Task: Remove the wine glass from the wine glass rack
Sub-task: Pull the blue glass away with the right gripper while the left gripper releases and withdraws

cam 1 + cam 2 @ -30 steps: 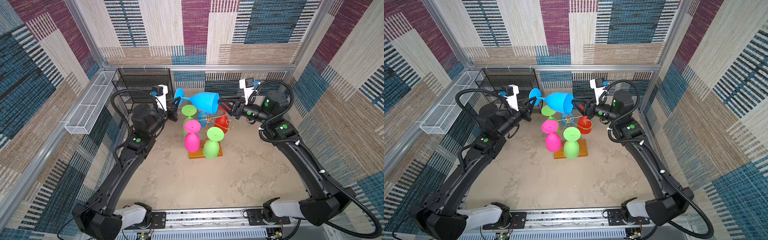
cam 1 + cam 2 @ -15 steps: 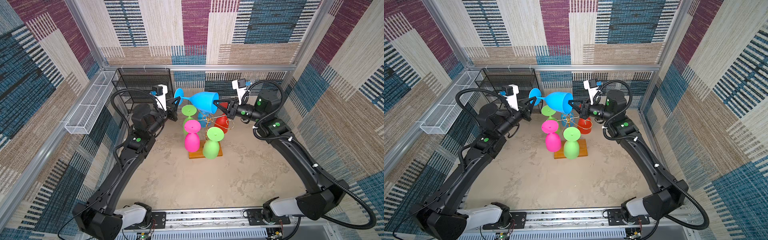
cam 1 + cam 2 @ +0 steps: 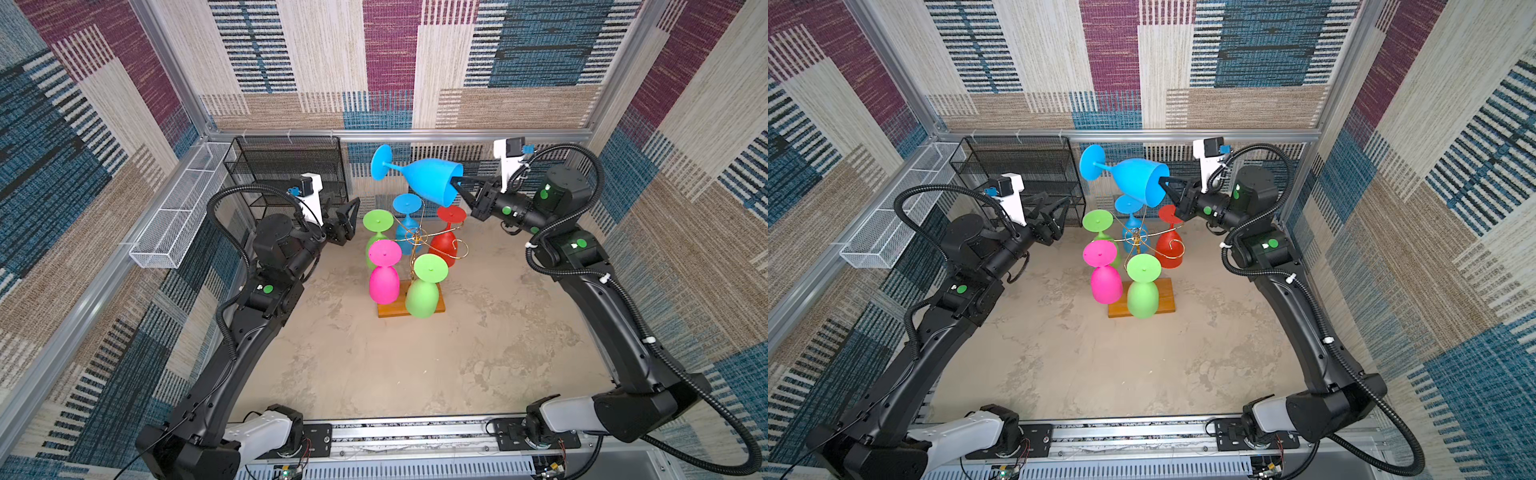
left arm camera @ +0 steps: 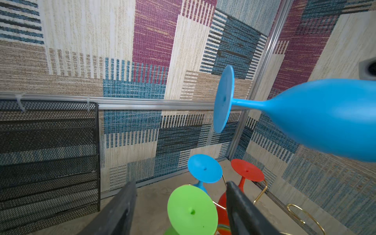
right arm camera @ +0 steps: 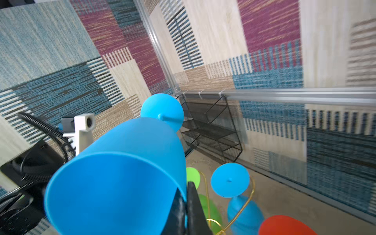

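We noted the right claw [image 3: 456, 187] pinched on the rim of the blue wine glass [image 3: 428, 180], which it held sideways. The wine glass rack [image 3: 415, 239] stood just below. Beyond the glass's foot, the left claw [image 3: 351, 216] was spread apart and empty.

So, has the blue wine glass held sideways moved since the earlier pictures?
Yes. In a top view the held blue wine glass moved right and up, away from the black mesh shelf.

Matt plastic wine glass [image 3: 428, 183]; shiny metal-wire wine glass rack [image 3: 390, 311].
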Controlling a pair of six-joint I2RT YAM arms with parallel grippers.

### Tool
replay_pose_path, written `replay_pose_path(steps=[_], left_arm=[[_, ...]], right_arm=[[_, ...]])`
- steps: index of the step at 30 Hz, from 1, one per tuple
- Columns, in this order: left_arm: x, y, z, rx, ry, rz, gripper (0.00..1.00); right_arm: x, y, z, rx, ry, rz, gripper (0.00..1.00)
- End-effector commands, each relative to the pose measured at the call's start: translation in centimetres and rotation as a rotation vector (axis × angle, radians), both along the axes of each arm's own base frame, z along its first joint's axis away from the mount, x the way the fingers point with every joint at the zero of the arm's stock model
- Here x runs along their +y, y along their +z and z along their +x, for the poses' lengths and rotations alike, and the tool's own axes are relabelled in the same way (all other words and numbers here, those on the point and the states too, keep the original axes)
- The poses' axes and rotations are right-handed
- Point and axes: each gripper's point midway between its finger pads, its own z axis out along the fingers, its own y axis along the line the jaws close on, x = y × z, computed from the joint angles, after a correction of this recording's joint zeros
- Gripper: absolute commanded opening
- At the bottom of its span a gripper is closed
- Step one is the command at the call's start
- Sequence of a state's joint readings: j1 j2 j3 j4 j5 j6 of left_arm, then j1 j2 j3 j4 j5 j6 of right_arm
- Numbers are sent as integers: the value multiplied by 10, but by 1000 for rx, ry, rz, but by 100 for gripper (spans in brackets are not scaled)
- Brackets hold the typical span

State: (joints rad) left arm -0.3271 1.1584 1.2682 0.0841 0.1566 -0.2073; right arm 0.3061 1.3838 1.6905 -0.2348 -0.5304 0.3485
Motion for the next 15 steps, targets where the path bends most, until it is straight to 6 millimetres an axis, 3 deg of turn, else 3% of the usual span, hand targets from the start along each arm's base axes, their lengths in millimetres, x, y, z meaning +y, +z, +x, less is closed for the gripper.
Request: replay_pose_path(steps=[1, 4, 6, 9, 15], left_arm=[[19, -8, 0, 33, 72, -13, 75], [40, -23, -3, 76, 121, 1, 79], [60, -33, -5, 112, 165, -8, 83], [85, -53, -7, 162, 220, 0, 86], [111, -105, -2, 279, 291, 4, 86]], right_arm=[[-38, 4, 12, -3, -185, -62, 0], [-82, 1, 21, 21, -374, -138, 0], [-116, -8, 25, 58, -513, -205, 0], [-151, -25, 21, 116, -651, -283, 0], [-190, -69, 22, 266, -811, -451, 0]])
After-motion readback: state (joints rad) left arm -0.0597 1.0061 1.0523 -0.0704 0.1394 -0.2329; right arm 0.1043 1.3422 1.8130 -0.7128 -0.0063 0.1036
